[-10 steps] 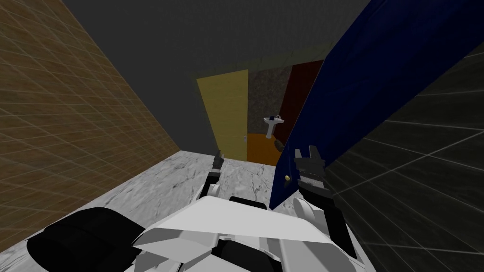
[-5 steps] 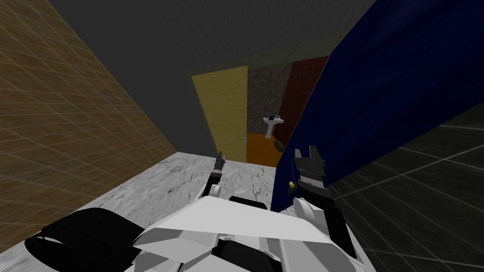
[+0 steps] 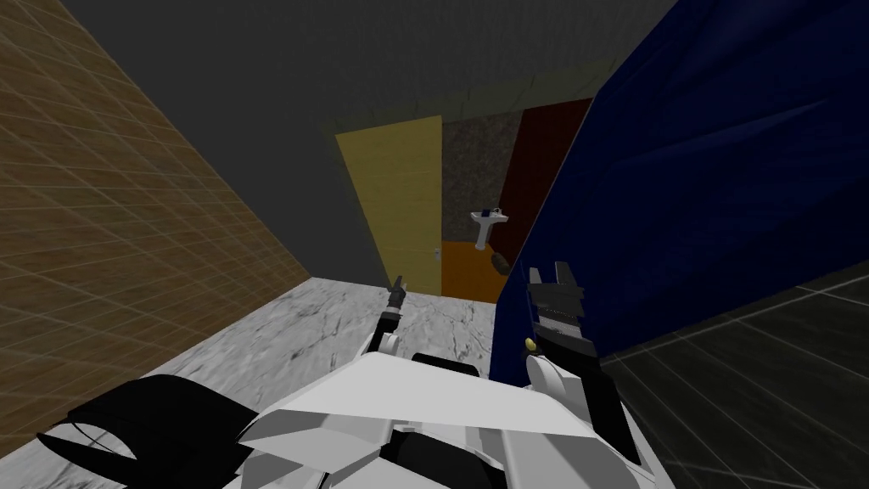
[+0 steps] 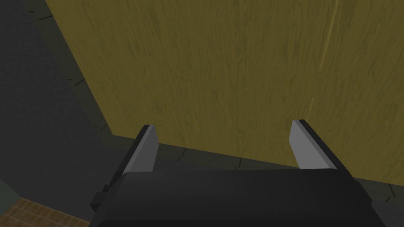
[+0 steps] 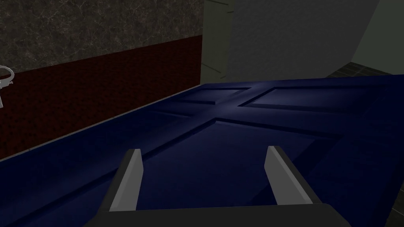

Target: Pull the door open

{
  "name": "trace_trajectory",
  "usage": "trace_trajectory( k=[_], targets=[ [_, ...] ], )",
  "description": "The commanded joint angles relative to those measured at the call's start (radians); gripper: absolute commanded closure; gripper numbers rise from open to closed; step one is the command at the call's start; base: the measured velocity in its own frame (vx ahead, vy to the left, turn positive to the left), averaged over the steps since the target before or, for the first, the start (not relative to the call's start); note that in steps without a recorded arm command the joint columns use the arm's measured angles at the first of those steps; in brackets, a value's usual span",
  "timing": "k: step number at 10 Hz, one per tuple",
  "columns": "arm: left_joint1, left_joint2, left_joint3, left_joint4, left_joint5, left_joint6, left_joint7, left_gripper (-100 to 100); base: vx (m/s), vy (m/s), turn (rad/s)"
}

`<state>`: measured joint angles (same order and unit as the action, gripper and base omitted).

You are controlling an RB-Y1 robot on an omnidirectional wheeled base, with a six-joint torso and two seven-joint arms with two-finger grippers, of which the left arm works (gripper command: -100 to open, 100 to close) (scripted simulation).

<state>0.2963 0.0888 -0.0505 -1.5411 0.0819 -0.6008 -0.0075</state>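
A dark blue panelled door stands swung open on my right in the head view, its free edge close to my chest. Its small brass knob sits low on that edge. My right gripper is open, held against the door's face just above the knob and gripping nothing. In the right wrist view the blue door runs under the open right gripper. My left gripper reaches forward over the marble floor; in its wrist view the left gripper is open and faces a yellow door.
Ahead, the yellow door stands beside a doorway to a room with an orange floor and a white pedestal sink. A brown tiled wall closes the left side. Dark tiles lie to the right. Grey marble floor lies ahead.
I have moved forward alongside the blue door, and its knob has come lower and nearer my chest. My view has turned slightly, so the yellow door sits further left.
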Motion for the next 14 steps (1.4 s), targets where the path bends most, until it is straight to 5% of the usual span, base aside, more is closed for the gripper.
trace_trajectory(
  k=[1, 10, 14],
  targets=[
    [-0.014, 0.0, -0.002, 0.036, 0.005, -0.006, -0.009, -100, 0.117, 0.017, -0.027],
    [-0.081, -0.013, -0.018, 0.22, 0.027, -0.047, -0.052, -100, 0.097, 0.009, -0.03],
    [-0.13, -0.033, -0.029, 0.353, 0.042, -0.077, -0.084, -100, 0.145, 0.011, -0.04]
  ],
)
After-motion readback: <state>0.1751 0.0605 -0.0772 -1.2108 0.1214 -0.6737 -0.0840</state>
